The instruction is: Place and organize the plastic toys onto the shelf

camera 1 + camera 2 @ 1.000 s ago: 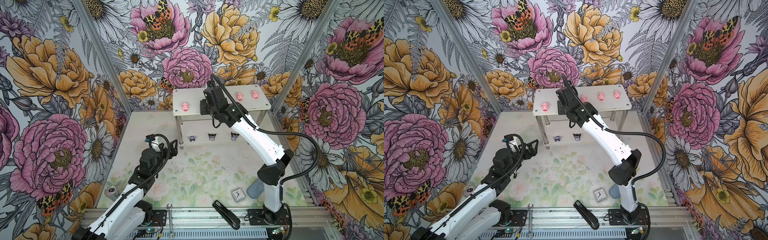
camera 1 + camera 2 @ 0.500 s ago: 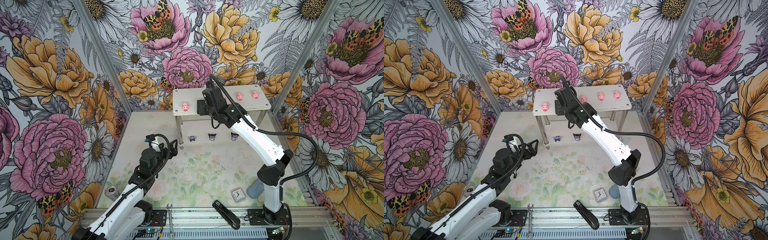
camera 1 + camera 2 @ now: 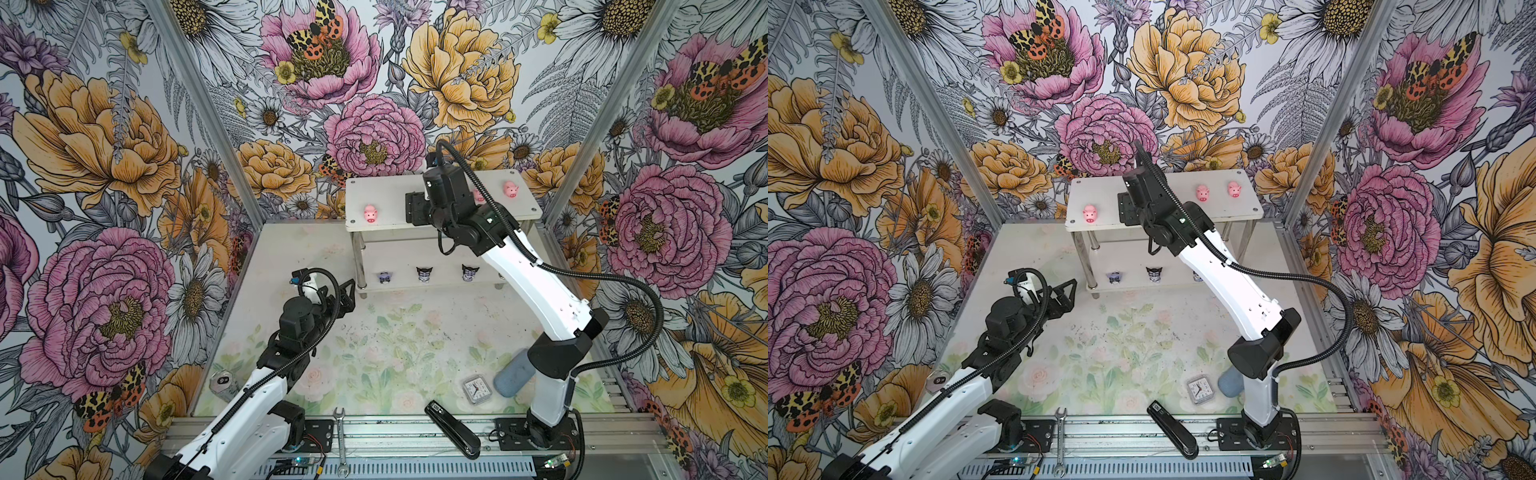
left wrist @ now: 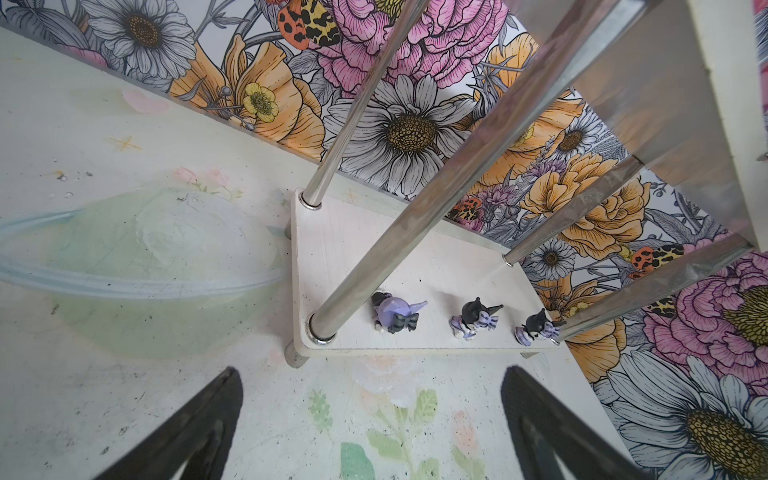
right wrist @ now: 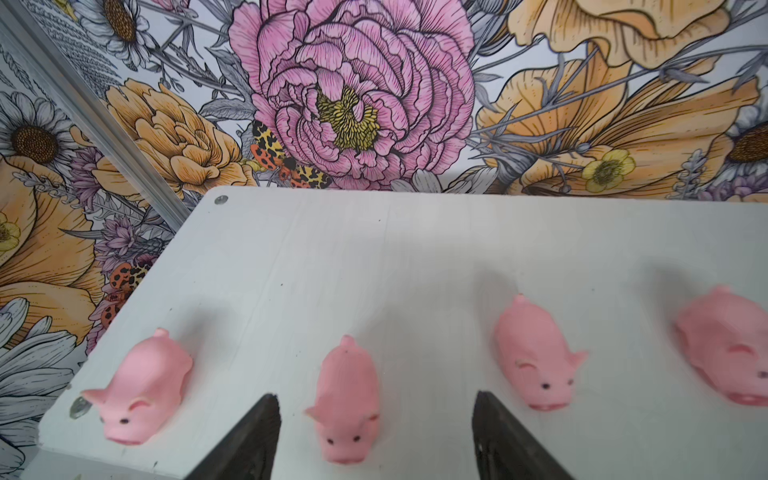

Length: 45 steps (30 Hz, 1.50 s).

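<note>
I am worrying mostly about the right gripper (image 5: 374, 397). Its jaws are standing apart, drawn back above a pink pig (image 5: 347, 399), and as far as I can see neither is touching it. This pig is sitting on the upper tier of the white shelf (image 5: 374, 249), very near the front edge, in a row with three more pigs (image 5: 536, 357). I am counting four in all. Even if I am pulling the wrist away at an angle instead of straight back out, a finger is probably not going to clip the pig. Clipping it could tip it over the edge or push it into the neighbour beside it.

The right arm is reaching high and forward to the upper tier, and its wrist is bending so that the jaws are slanting down onto the tier from the front side. The left gripper (image 4: 372, 374) is hovering low over the table (image 4: 124, 374), before the shelf's front corner. Its jaws are wide apart and holding nothing. They are facing the three black-eared figurines (image 4: 476, 318), which are standing in a line on the lower tier.
</note>
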Each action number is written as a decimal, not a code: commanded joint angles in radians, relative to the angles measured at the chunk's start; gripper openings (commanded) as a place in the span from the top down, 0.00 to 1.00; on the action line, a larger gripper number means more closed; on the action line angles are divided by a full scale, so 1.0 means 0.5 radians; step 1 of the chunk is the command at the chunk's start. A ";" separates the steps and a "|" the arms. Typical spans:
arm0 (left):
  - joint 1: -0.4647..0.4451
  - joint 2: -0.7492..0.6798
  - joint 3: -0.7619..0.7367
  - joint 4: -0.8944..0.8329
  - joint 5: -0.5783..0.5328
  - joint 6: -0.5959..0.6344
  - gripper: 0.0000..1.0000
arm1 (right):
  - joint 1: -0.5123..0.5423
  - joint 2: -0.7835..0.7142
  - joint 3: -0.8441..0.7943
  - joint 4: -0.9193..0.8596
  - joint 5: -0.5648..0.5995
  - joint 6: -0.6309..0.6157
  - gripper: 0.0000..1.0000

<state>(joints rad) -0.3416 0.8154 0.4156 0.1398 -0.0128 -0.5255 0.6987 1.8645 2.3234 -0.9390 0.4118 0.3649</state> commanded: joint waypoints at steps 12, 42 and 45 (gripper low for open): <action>0.022 -0.011 -0.003 0.027 0.010 -0.006 0.01 | -0.301 -0.039 -0.037 -0.018 -0.096 -0.018 0.25; 0.038 0.072 0.019 0.068 0.026 -0.010 0.01 | -0.440 0.134 -0.077 -0.024 -0.387 0.080 0.68; 0.035 0.060 0.010 0.067 0.029 -0.016 0.01 | -0.422 0.079 -0.126 -0.024 -0.359 0.084 0.71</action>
<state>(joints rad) -0.3351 0.8593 0.4156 0.1410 -0.0128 -0.5259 0.4767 1.9358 2.2898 -0.9260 0.2344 0.4004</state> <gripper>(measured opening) 0.986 0.295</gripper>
